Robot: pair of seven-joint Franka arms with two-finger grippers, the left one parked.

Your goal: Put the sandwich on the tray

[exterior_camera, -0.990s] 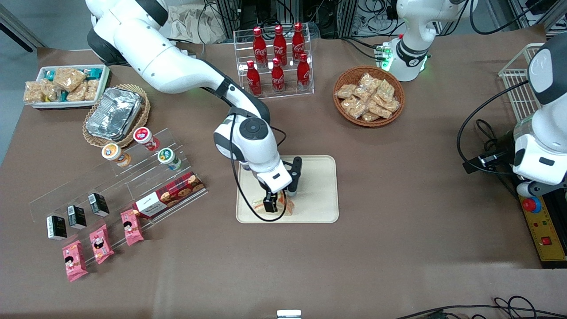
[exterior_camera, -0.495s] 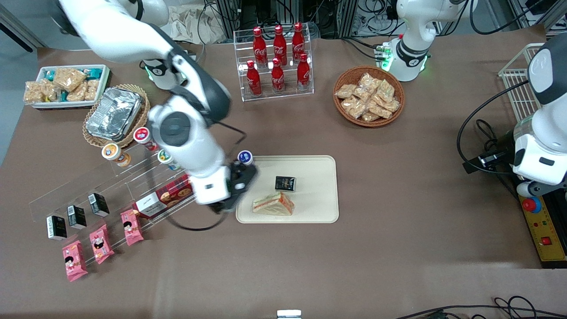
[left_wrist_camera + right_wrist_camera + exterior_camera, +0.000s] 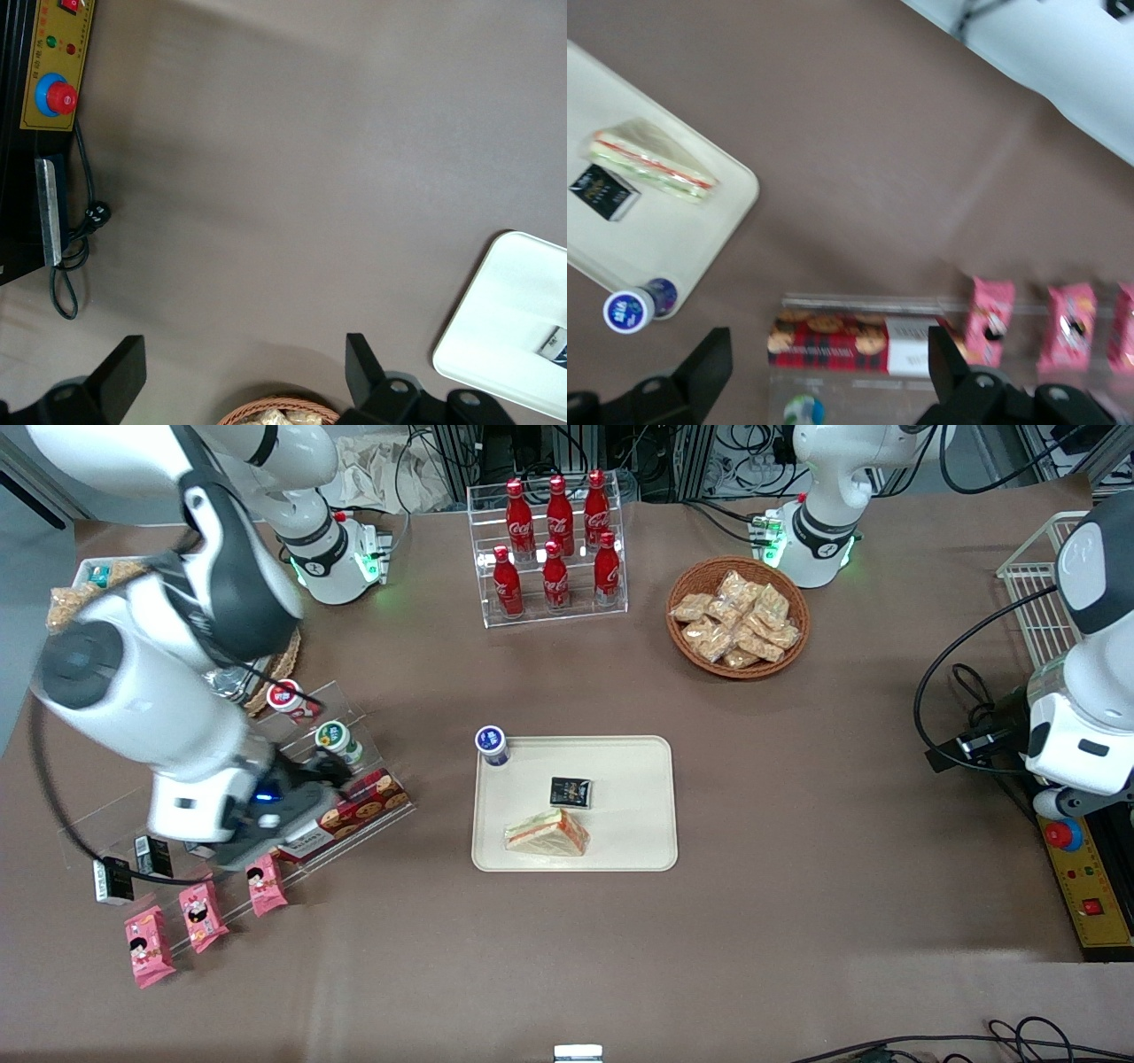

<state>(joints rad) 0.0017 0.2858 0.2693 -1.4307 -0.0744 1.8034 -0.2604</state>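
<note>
The sandwich (image 3: 547, 833) is laid flat on the tray (image 3: 638, 815), so the task seems done. The gripper (image 3: 310, 784) is held over the clear display rack (image 3: 372, 717), well apart, jaws apart and empty

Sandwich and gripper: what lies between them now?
Front view: the gripper, fingers open, hangs over the red plaid cookie box. From there to the sandwich only bare brown tablecloth and the tray rim intervene.

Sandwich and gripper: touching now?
Apart. Front view shows the sandwich lying on the tray, with the open gripper over the acrylic rack toward the working arm's end.
</note>
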